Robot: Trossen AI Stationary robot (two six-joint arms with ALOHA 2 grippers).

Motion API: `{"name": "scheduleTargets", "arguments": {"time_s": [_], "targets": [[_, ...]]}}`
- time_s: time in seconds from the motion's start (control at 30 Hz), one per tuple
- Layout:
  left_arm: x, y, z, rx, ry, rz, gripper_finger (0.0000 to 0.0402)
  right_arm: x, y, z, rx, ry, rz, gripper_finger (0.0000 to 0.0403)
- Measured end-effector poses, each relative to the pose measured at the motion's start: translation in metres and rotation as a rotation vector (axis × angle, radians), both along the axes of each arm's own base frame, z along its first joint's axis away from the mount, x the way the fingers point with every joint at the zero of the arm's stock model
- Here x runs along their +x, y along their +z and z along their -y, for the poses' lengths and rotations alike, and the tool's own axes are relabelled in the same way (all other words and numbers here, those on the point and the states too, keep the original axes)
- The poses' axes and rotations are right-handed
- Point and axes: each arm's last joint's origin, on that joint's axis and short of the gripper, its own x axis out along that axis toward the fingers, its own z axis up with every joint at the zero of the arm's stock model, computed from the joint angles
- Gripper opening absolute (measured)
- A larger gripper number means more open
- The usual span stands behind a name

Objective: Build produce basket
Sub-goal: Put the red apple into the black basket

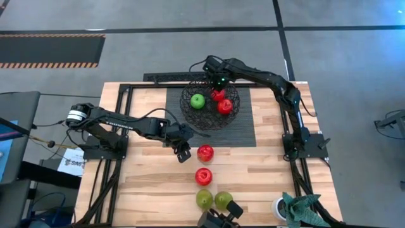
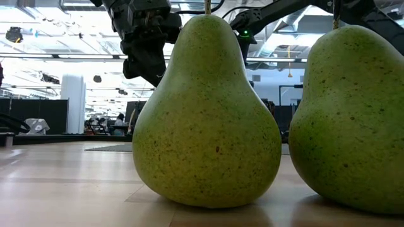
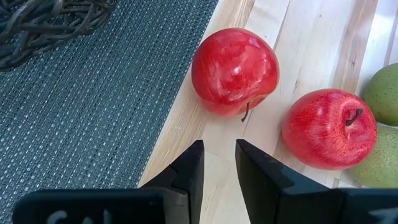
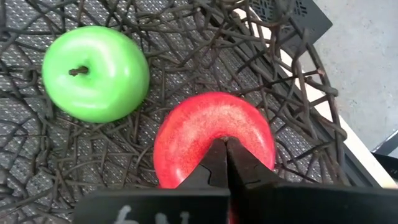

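Note:
The black wire basket stands on the dark ribbed mat and holds a green apple and two red apples. My right gripper is over the basket, shut, with its tips at one red apple beside the green apple. My left gripper is nearly shut and empty above the wood, just short of a red apple at the mat's near edge. A second red apple and two yellow-green pears rest on the table nearer the front. My right gripper has its shut fingertips in the red apple's top hollow, coming from above and pointing down. The fingers hide the stem, so whether they pinch it cannot be told. The apple is inside the basket, over the wire bottom.
The ribbed mat lies under the basket at the table's far middle. The two pears fill the low view, close to the front edge. A white cup with a green cloth sits at the front right corner.

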Motion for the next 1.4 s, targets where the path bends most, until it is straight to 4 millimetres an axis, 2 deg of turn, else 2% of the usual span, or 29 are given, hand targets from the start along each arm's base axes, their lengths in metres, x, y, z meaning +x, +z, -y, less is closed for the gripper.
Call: {"name": "scheduleTargets", "arguments": {"time_s": [0.43,0.97,1.27,1.4], "targets": [[0.0,0.0,0.0001,-0.001,0.001,0.0,0.0078,-0.0007,-0.0001,0.0012,0.083,0.022,0.054,0.0],[0.0,0.0,0.0001,-0.001,0.001,0.0,0.0078,-0.0029,0.0,0.0045,0.046,-0.03,0.033,0.0],[0.0,0.0001,0.0001,-0.001,0.001,0.0,0.0078,-0.0042,-0.0003,0.0042,0.053,-0.031,0.022,0.0031],[0.0,0.0,0.0001,-0.001,0.001,0.0,0.0078,-0.0051,-0.0007,0.0035,0.059,-0.031,0.011,0.0032]]}}
